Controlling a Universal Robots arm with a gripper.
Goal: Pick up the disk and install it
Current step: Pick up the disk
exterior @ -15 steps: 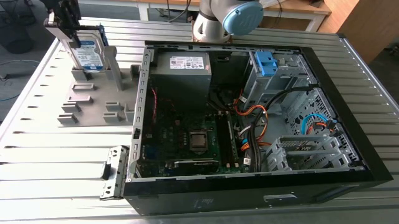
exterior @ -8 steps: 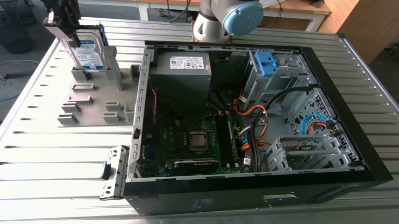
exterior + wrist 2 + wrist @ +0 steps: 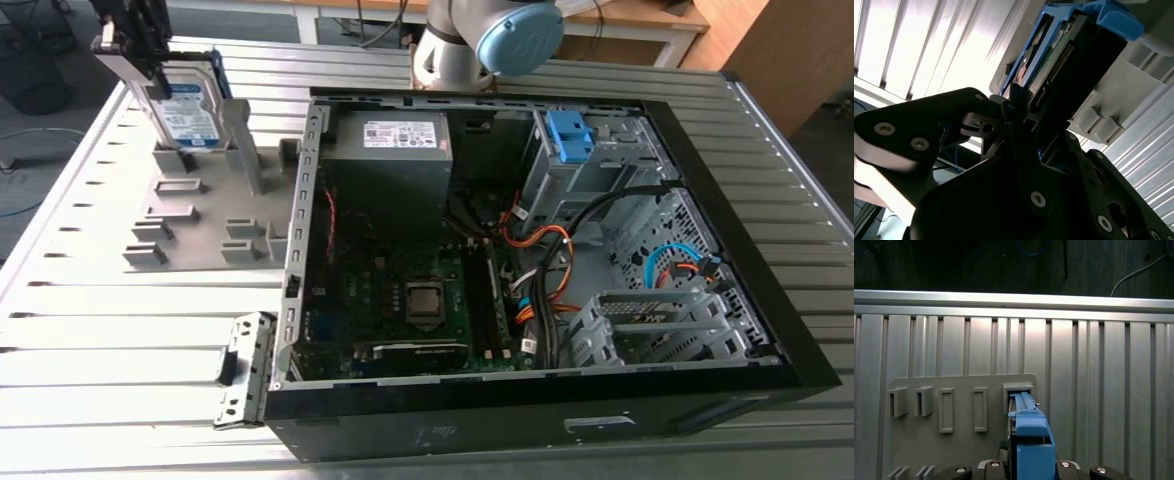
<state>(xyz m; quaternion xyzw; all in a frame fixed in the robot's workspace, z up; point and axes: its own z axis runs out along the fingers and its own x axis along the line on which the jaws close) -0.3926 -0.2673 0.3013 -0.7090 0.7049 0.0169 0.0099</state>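
Observation:
The disk, silver with a white-and-blue label and a blue bracket, stands upright on edge at the grey fixture plate, at the exterior view's upper left. Its lower end sits between the plate's upright posts. My gripper is at the disk's top edge, shut on it. In the second wrist view the black gripper clamps the disk by its near end. The first wrist view looks down the disk's blue bracket, which lines up with a slot in the plate.
An open computer case lies to the exterior view's right of the fixture. Inside are a grey power-supply box, a motherboard, cables, and a drive cage with a blue latch. The arm's base stands behind the case. The table is ribbed metal.

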